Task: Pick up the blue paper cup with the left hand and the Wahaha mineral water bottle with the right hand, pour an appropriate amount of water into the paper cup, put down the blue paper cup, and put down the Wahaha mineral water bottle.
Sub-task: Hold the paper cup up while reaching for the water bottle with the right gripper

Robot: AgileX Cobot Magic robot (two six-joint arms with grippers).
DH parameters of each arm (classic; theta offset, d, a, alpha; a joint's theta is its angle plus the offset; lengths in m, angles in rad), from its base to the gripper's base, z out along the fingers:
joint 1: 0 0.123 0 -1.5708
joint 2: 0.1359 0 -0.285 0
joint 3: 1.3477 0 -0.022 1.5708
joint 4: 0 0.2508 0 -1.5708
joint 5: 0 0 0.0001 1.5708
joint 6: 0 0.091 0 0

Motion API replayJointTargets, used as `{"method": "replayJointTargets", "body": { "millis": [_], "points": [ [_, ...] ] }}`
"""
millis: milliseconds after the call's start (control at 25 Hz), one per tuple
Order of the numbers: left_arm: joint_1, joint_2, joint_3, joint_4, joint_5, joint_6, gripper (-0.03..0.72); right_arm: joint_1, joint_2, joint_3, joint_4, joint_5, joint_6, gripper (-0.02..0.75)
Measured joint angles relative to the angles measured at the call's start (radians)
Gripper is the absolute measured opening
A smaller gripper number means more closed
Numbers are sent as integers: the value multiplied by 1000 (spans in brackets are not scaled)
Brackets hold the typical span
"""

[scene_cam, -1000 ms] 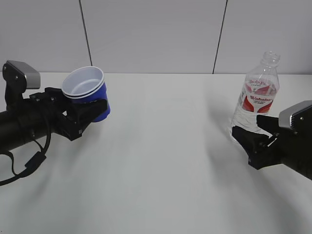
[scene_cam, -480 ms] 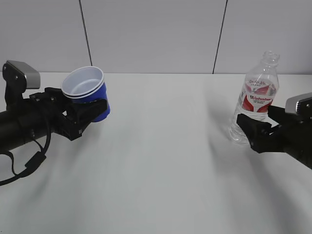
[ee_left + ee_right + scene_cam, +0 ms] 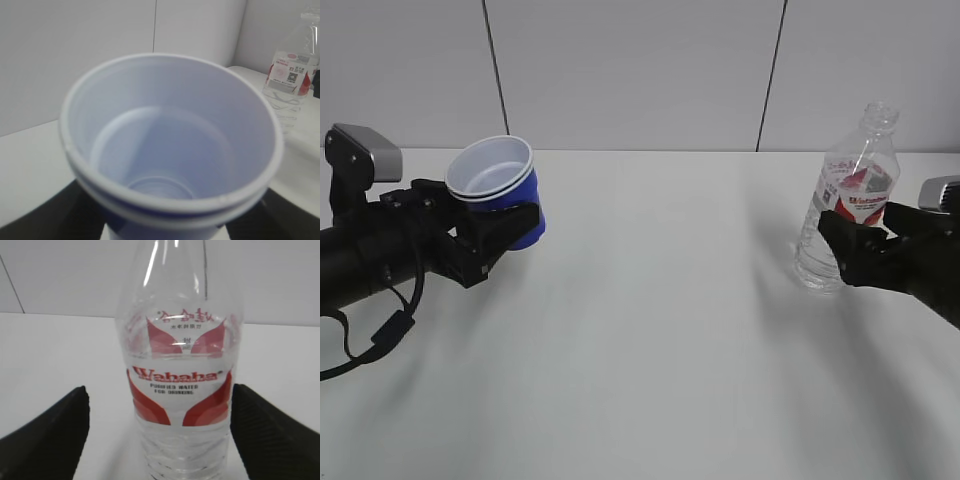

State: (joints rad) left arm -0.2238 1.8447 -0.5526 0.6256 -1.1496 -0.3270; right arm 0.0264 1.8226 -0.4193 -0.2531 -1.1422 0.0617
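Observation:
The blue paper cup point(image 3: 518, 203) is held tilted above the table at the left; my left gripper point(image 3: 506, 226) is shut on its lower body. In the left wrist view the cup point(image 3: 170, 145) fills the frame, white inside and empty. The Wahaha mineral water bottle point(image 3: 861, 168) stands upright and uncapped at the right, and shows far off in the left wrist view point(image 3: 292, 80). My right gripper point(image 3: 855, 252) is open with the bottle point(image 3: 180, 390) between its fingers point(image 3: 50, 440) at the height of the label. A gap shows on the left side. The water point(image 3: 185, 450) reaches up to the label.
The white table point(image 3: 650, 300) runs between the two arms, with a pale panelled wall behind it. The right arm's body lies low at the right edge of the exterior view.
My right gripper has risen and moved forward from in front of the bottle's base until its fingers stand on either side of the bottle. The left arm and cup have not moved.

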Motion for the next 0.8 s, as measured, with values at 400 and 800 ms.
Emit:
{"method": "replayJointTargets", "body": {
  "millis": [400, 800],
  "points": [
    [0, 0, 0, -2, 0, 0, 498, 0, 0, -2, 40, 0, -13, 650],
    [0, 0, 0, -2, 0, 0, 497, 0, 14, -24, 82, 0, -49, 642]
  ]
}}
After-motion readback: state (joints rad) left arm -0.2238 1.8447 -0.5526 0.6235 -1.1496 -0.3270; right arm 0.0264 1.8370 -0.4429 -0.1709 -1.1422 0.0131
